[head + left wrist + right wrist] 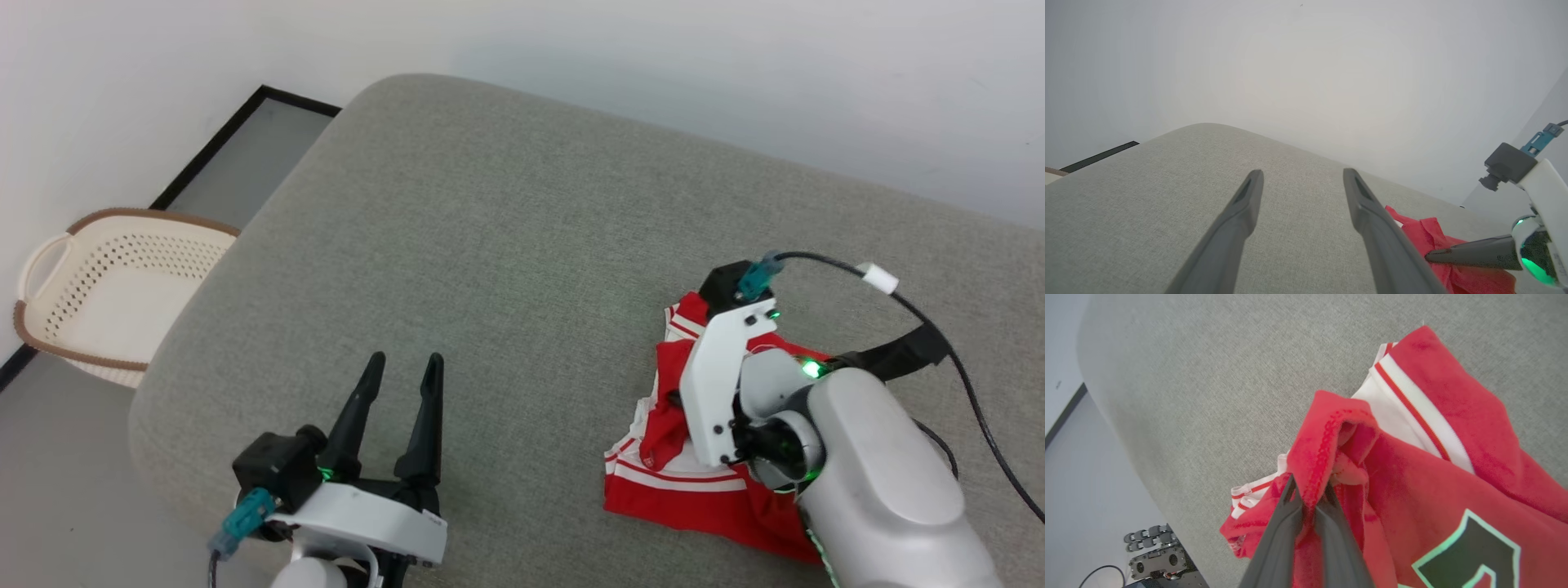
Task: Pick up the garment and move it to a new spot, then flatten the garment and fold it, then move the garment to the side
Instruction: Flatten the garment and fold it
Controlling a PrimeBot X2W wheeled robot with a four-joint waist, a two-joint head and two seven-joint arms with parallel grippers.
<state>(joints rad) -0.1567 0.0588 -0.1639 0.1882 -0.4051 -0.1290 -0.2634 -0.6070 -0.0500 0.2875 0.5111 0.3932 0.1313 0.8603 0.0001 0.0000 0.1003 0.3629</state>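
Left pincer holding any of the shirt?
No: the left pincer is open over the bare grey cushion with nothing between its fingers, and the red shirt lies off to one side.

Black print (pixel 1478 547) on the garment (pixel 1453 486): unreadable

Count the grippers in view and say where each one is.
2. The left gripper stands open above the bare grey cushion, lower left in the head view; the right gripper pinches a fold of the red jersey at the cushion's right.
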